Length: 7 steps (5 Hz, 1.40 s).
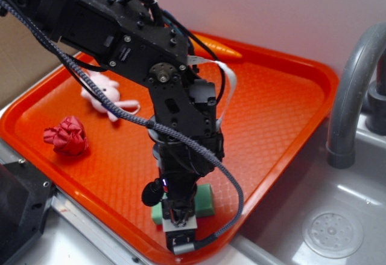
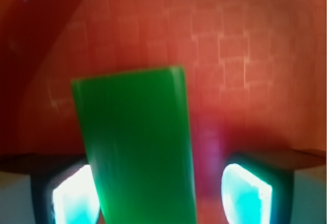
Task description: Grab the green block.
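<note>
Green block flat on orange tray, near front rim, mostly hidden under arm in exterior view. Gripper directly over block, pointing down. Wrist view: fingers apart, block between them, close against left pad, clear gap to right pad; not clamped. Elsewhere on tray: pink plush toy and red crumpled cloth toward left, orange carrot at back edge. Grey faucet and sink just right of tray.
</note>
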### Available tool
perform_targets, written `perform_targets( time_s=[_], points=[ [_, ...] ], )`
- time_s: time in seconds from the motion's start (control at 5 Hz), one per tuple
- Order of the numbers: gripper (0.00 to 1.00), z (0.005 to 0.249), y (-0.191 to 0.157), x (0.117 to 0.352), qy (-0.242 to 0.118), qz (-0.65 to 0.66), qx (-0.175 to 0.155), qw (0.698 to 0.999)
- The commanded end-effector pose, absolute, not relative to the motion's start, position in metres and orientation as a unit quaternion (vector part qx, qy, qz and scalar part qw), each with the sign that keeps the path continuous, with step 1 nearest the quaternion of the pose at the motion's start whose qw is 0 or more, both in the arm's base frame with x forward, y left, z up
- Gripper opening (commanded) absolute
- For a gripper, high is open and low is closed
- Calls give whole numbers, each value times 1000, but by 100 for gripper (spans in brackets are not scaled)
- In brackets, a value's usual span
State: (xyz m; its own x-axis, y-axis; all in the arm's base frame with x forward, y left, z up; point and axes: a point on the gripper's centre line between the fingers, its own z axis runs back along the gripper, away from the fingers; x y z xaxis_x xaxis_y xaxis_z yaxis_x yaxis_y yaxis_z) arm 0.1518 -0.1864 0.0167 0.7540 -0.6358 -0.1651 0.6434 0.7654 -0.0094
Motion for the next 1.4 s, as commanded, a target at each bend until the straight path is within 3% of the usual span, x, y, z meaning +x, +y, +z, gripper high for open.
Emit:
perform_targets(
  time_s=[0.0,0.2,0.4,0.8,1.2],
  points=[
    [0,27,-184,139,67,-338,25,938],
    [0,45,-183,139,54,-319,37,946],
    [0,81,-176,155,62,-255,45,964],
    [0,155,-134,181,19,-145,7,989],
    [0,221,-86,182,-41,-49,-5,998]
  ],
)
